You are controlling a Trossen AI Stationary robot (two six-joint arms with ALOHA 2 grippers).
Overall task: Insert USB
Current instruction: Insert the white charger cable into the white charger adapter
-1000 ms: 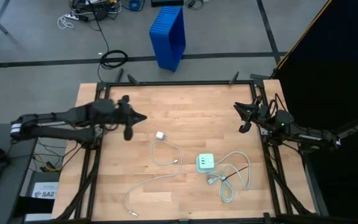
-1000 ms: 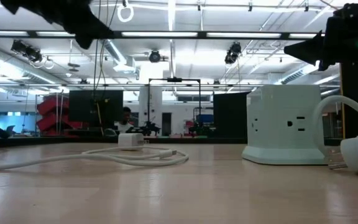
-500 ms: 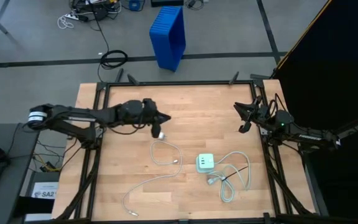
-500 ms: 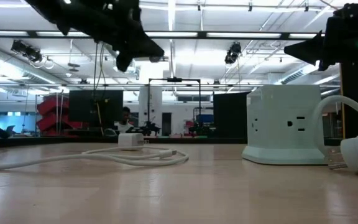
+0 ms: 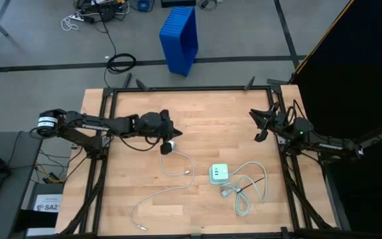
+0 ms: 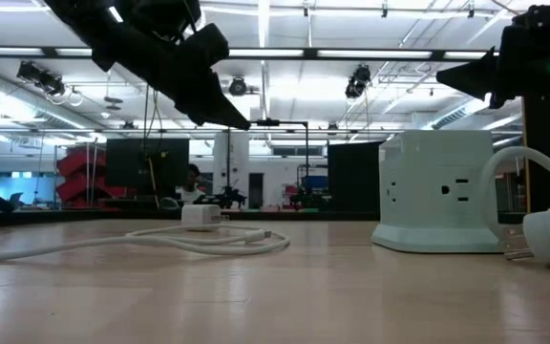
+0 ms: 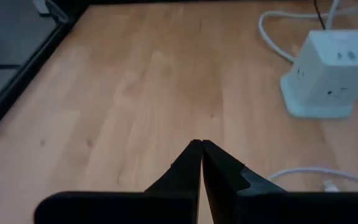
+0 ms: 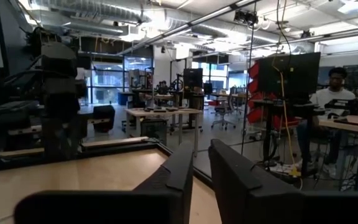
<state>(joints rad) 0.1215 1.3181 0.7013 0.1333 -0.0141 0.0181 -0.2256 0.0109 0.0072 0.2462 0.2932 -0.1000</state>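
Two arms: one working, one waiting.
Left gripper [image 5: 169, 141]: clenched empty, poised above white adapter beside USB cable, likely approaching.
Right gripper [image 5: 260, 126]: closed, parked at table [image 5: 197, 113] edge.

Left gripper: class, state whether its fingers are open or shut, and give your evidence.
Shut. In the left wrist view the left gripper shows its two dark fingers pressed together with nothing between them, above bare table.

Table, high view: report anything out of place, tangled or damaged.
Nothing looks damaged. The USB cable lies loose in curves across the table, unplugged from the charger block. Beside the block, a thicker white cord lies in an untidy bundle. The left gripper hovers over a small white adapter.
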